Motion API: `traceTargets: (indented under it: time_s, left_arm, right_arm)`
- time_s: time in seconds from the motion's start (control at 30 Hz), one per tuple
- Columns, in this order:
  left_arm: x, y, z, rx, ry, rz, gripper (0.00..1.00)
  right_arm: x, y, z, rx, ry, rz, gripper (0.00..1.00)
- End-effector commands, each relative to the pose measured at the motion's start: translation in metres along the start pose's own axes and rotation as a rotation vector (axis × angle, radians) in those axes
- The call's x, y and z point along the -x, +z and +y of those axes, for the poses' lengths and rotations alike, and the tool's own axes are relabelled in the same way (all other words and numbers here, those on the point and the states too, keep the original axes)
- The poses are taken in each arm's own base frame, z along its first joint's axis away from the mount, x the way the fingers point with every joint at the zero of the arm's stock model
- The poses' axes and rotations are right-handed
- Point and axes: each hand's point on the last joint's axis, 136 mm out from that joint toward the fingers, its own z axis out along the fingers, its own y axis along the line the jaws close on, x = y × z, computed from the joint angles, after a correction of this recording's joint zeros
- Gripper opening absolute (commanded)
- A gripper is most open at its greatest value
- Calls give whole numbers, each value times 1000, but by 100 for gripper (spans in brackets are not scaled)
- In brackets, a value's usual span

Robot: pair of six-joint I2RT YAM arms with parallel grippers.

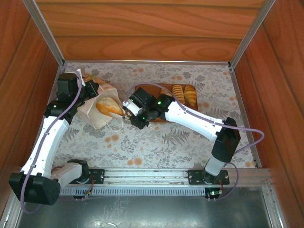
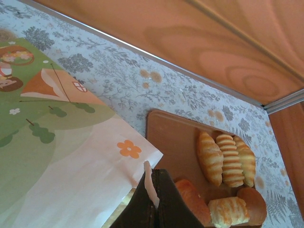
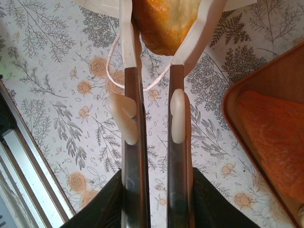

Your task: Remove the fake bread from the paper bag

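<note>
Floral table [image 1: 190, 137], bread [image 1: 109, 107] apparently in right claw [image 1: 126, 114]

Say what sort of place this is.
Probably a robot test cell, not a kitchen. Wood-panel walls box in a table with a floral cloth. Two robot arms are bolted to a rail. The bread on the tray looks like toys.

tabletop [image 1: 190, 142]: grey-and-orange floral cover, wood walls on three sides | left-rear: white printed paper bag [image 1: 90, 116] on its side | just beside it, centre-rear: flat brown tray [image 2: 173, 137]
</note>
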Motion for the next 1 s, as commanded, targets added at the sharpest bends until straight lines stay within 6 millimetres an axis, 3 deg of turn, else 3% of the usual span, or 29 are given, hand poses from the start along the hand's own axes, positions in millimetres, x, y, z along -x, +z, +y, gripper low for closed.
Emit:
traceTargets:
  time_s: [0.0,0.27,0.63,0.97]
  left_arm:
    - [13,-5,-6,-9,1,-55,0]
    - [22,-12,-3,13,-2,-115,0]
    - [23,-13,-1,22,-12,-125,0]
    - [25,-14,-1,27,-9,-132,0]
  right_arm:
    - [16,-32,-3,-32,-53,-108,31]
    - [8,-63,-6,-81,-104,-166,31]
    - [-15,-91,-18,-171,-154,-161,30]
    - [-21,-119,-25,-242,-180,-203,30]
